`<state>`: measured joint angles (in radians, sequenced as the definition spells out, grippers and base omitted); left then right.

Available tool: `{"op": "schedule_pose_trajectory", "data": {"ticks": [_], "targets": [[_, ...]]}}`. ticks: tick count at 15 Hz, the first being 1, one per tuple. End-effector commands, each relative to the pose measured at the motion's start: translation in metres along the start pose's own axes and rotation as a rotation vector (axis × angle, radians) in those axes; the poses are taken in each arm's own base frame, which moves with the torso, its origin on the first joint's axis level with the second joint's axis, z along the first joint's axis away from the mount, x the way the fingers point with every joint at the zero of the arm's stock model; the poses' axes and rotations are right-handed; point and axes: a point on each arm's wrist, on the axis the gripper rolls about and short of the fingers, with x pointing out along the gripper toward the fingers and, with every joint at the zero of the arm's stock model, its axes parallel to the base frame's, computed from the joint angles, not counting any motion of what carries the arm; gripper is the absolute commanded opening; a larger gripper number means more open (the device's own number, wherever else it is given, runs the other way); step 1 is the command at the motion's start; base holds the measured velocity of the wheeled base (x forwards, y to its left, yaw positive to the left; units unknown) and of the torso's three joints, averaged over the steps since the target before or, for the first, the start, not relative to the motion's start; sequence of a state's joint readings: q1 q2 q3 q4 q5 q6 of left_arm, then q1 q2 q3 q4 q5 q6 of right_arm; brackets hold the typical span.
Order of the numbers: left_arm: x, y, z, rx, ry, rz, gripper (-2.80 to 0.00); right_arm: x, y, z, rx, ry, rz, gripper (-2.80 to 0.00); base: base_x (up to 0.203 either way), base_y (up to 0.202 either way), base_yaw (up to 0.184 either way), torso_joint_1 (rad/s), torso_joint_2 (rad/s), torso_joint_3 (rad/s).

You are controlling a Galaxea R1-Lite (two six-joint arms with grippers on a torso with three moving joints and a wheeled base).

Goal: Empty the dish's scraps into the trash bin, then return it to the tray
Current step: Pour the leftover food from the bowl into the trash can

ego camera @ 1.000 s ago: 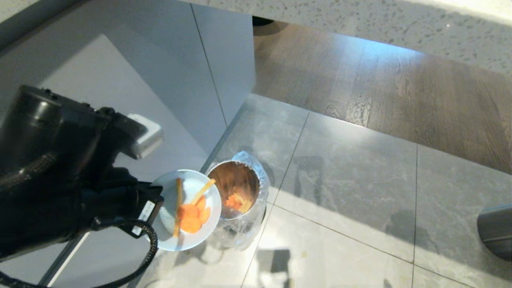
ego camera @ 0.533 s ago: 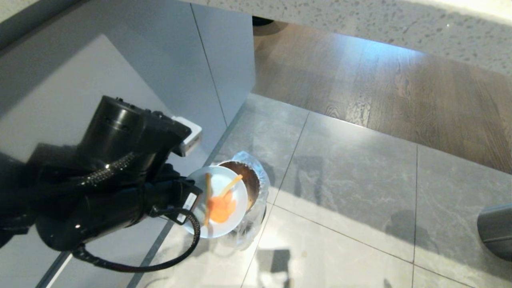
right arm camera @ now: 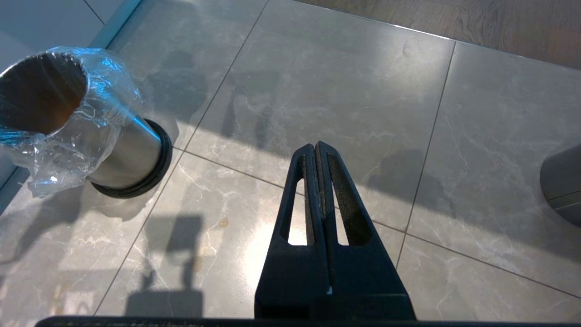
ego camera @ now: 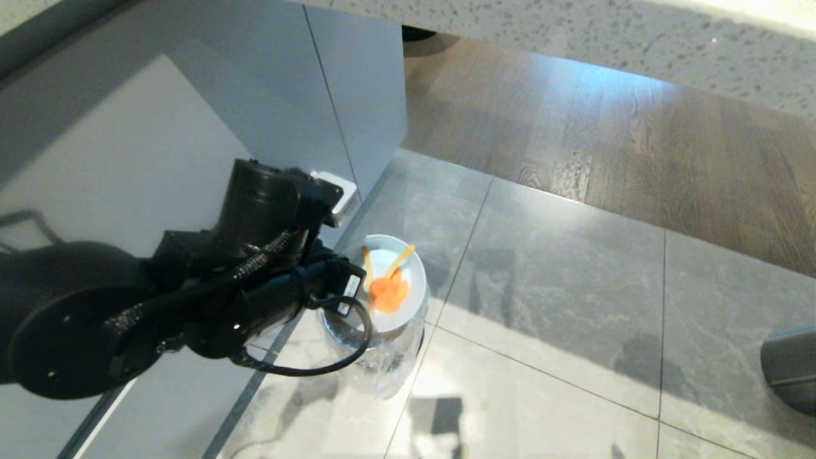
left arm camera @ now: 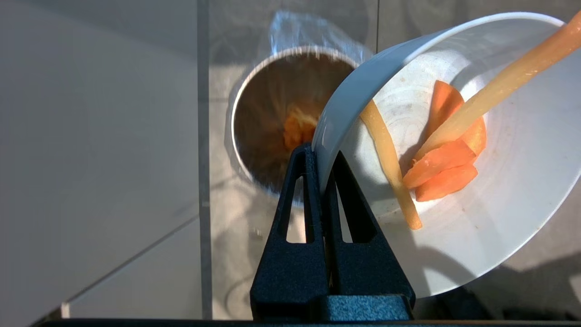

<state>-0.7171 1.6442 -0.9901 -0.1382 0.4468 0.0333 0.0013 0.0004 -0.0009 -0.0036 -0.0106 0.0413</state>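
I am gripping the rim of the dish point(left arm camera: 454, 190) with my left gripper point(left arm camera: 321, 152), its two black, triangular, slotted fingers pinching the thin ceramic wall between them. The dish, a glossy pale bluish-white round bowl, is sitting tilted over the trash bin point(left arm camera: 272, 118), covering most of its mouth in the head view. The scraps point(left arm camera: 442, 159) are clinging inside the bowl: flat orange carrot slices lying stacked, with thin pale yellow sticks crossing them. The bin is showing a coppery-brown inner wall, a crinkled clear plastic liner folded over its lip, a black ring base, and orange bits at the bottom. My right gripper point(right arm camera: 316, 147) is hanging closed and empty above the smooth grey marbled floor tiles point(right arm camera: 345, 81).
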Motion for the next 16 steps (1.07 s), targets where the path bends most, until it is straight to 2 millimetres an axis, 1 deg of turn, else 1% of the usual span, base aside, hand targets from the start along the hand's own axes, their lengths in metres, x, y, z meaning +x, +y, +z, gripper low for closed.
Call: {"op": "schedule_pose_trajectory", "data": {"ticks": [1, 4, 5, 10, 12, 16], "targets": [[0.017, -0.001, 0.001, 0.012, -0.028, 0.022, -2.80, 0.000, 0.000, 0.000, 0.000, 0.000, 0.000, -2.80, 0.000, 0.000, 0.000, 0.000, 0.00, 0.000], [0.039, 0.027, 0.010, 0.138, -0.129, 0.116, -2.80, 0.000, 0.000, 0.000, 0.000, 0.000, 0.000, -2.80, 0.000, 0.000, 0.000, 0.000, 0.00, 0.000], [0.042, 0.031, 0.010, 0.162, -0.142, 0.094, -2.80, 0.000, 0.000, 0.000, 0.000, 0.000, 0.000, -2.80, 0.000, 0.000, 0.000, 0.000, 0.00, 0.000], [0.053, 0.028, 0.007, 0.246, -0.174, 0.037, -2.80, 0.000, 0.000, 0.000, 0.000, 0.001, 0.000, -2.80, 0.000, 0.000, 0.000, 0.000, 0.00, 0.000], [0.058, 0.026, 0.003, 0.265, -0.207, 0.036, -2.80, 0.000, 0.000, 0.000, 0.000, 0.001, 0.000, -2.80, 0.000, 0.000, 0.000, 0.000, 0.00, 0.000], [0.065, 0.022, -0.011, 0.247, -0.285, 0.059, -2.80, 0.000, 0.000, 0.000, 0.000, -0.001, 0.000, -2.80, 0.000, 0.000, 0.000, 0.000, 0.00, 0.000]]}}
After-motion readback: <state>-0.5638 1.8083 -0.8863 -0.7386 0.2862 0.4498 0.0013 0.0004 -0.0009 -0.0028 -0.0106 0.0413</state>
